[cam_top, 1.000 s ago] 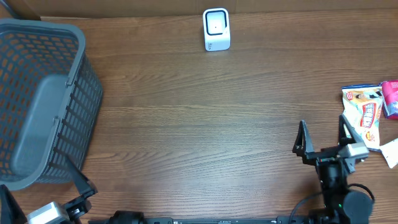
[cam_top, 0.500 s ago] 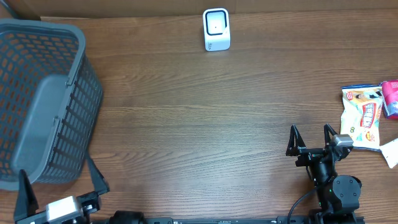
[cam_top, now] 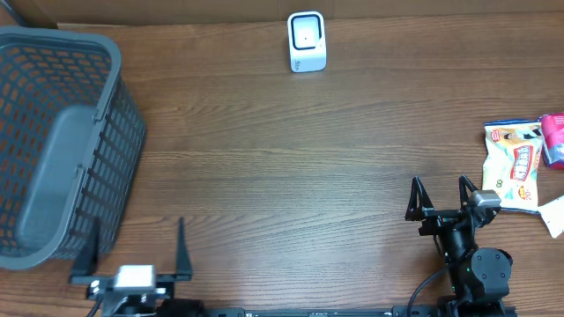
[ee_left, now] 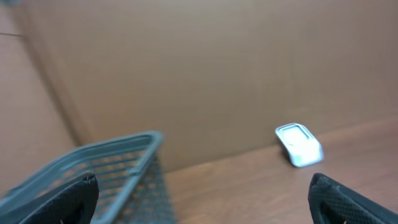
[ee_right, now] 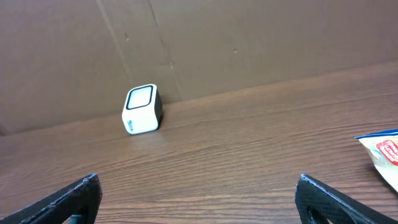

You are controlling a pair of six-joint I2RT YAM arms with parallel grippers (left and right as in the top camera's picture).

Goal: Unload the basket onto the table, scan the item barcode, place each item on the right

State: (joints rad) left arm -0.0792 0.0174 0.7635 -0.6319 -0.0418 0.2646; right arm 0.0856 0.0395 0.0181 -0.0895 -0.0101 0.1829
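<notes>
The left claw (cam_top: 137, 249) hangs over the near-left edge of the desk (cam_top: 264, 176), close to the near corner of the grey mesh basket (cam_top: 122, 150). Its two fingers are spread wide with nothing between them. The right claw (cam_top: 439, 198) is at the near right, also spread wide and empty, pointing toward the far side.

The snack packet (cam_top: 515, 165), white with red and yellow print, lies flat at the right edge of the desk. It is near the right claw, a little to its right and slightly farther back, and apart from it. A pink item (cam_top: 553, 139) lies against the packet's far-right corner, and a white piece (cam_top: 555, 216) lies just on its near side. The frame edge cuts both of them.

The scanner (cam_top: 306, 41), a small white box with a dark-framed window, stands at the far edge of the desk around the middle, against a brown cardboard wall (ee_right: 249, 37). It is well apart from both claws and from the packet. The left wrist view is blurred, showing only the basket rim on the left and the scanner far off on the right.
</notes>
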